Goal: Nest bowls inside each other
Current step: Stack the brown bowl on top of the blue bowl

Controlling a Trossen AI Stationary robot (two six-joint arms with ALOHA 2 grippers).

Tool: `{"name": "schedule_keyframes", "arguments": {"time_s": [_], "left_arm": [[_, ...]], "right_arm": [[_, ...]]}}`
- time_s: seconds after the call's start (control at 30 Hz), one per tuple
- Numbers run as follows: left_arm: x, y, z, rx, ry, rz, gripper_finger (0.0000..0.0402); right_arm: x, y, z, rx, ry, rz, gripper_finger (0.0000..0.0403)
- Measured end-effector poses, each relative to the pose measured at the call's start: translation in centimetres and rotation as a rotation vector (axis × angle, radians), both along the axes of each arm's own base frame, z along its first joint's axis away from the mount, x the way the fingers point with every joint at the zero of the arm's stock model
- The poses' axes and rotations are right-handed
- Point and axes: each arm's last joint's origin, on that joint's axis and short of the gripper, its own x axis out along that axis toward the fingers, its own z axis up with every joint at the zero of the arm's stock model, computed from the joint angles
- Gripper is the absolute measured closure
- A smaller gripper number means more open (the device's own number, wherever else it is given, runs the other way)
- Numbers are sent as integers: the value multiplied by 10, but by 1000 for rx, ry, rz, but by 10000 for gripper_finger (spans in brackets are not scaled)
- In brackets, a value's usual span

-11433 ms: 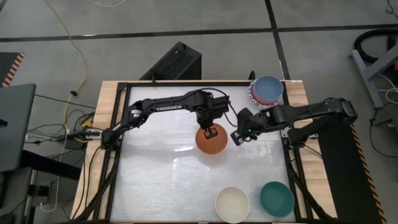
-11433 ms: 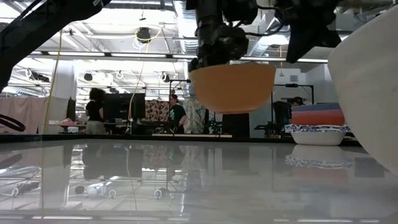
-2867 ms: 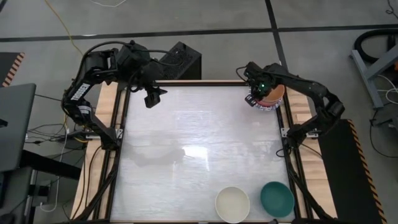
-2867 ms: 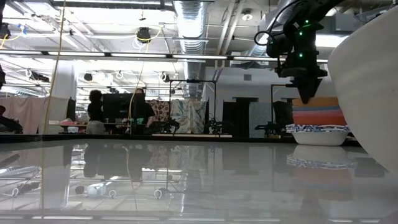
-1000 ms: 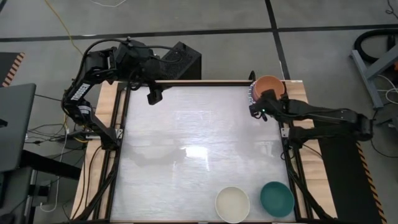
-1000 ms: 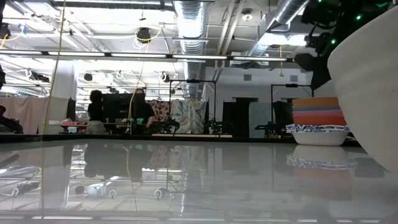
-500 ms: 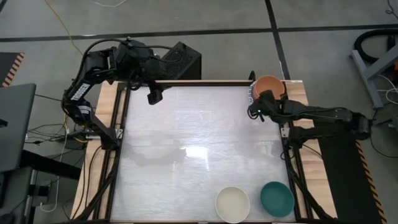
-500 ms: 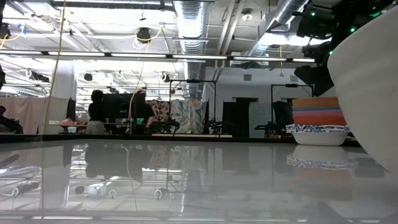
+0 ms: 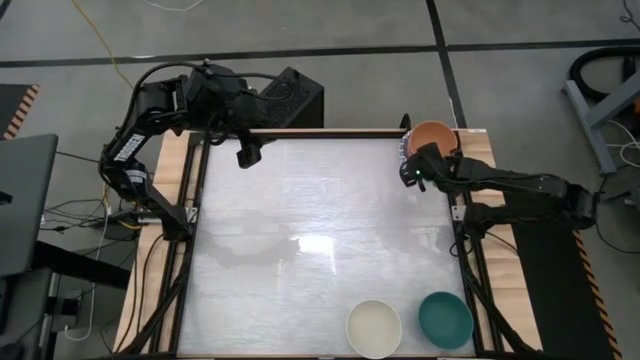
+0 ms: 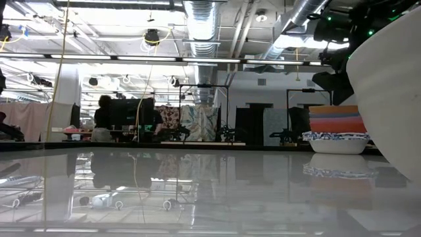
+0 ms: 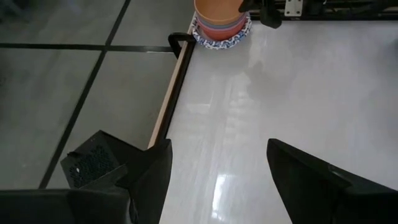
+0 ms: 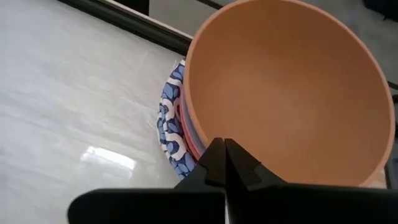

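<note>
Orange bowl (image 12: 286, 93) atop stack, just beyond closed jaws

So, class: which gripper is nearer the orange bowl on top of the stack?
The right gripper: it sits shut just beside the orange bowl. The left gripper hangs open across the table, at the far left corner.

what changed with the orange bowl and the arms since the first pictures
The orange bowl, then held over mid-table by the left gripper, now tops the stack at the far right corner. The left gripper has withdrawn, open, to the far left corner. The right gripper, shut, sits beside the stack. The cream bowl and teal bowl stayed put.
</note>
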Motion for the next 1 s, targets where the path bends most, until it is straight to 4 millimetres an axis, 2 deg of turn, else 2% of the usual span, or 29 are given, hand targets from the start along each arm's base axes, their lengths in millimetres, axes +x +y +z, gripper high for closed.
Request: {"name": "schedule_keyframes", "arguments": {"time_s": [0.2, 0.37, 0.77, 0.9, 1.0], "left_arm": [[0, 0, 0, 1, 0, 1, 150], [0, 0, 0, 1, 0, 1, 150], [0, 0, 1, 4, -7, 2, 150], [0, 0, 1, 4, -7, 3, 150], [0, 0, 1, 3, -7, 2, 150]], "right_arm": [[1, 3, 7, -36, -62, 24, 394], [11, 5, 13, -103, -75, 124, 394], [28, -10, -14, -21, 76, 95, 394], [28, -7, -7, -39, 24, 112, 394], [25, -3, 6, -55, -12, 124, 394]]}}
